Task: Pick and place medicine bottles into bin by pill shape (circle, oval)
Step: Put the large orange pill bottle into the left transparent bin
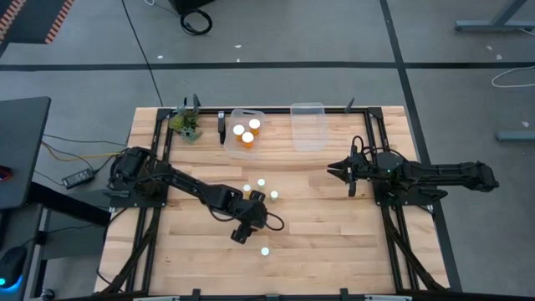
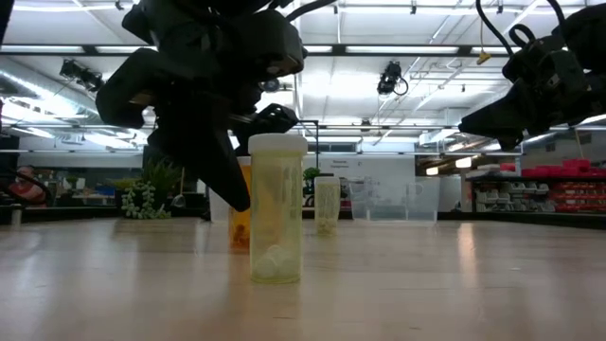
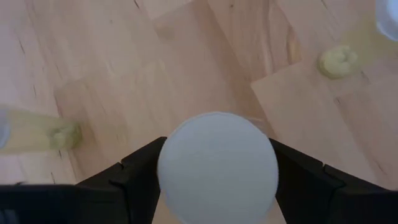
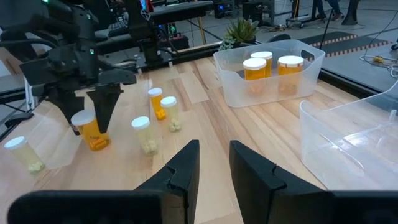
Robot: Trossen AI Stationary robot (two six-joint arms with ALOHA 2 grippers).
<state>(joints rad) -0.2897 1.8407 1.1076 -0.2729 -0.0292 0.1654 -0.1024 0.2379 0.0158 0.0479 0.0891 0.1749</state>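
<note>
overhead, table-level, two wrist cameras; table (image 1: 334,209) shared

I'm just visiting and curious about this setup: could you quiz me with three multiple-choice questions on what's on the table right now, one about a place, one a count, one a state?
1. Where is the left gripper?
A. Over the empty bin
B. At a bottle on the table's middle
C. By the plant

2. How many bottles stand in the left bin?
A. Three
B. One
C. Six

3. What state is the right bin in?
A. Full of bottles
B. Tipped over
C. Empty

Answers:
1. B, the right wrist view shows its fingers around an orange bottle among the loose ones.
2. A, three white caps show inside it from above.
3. C, it stands upright with nothing in it, while the right gripper hovers beside it.
</note>
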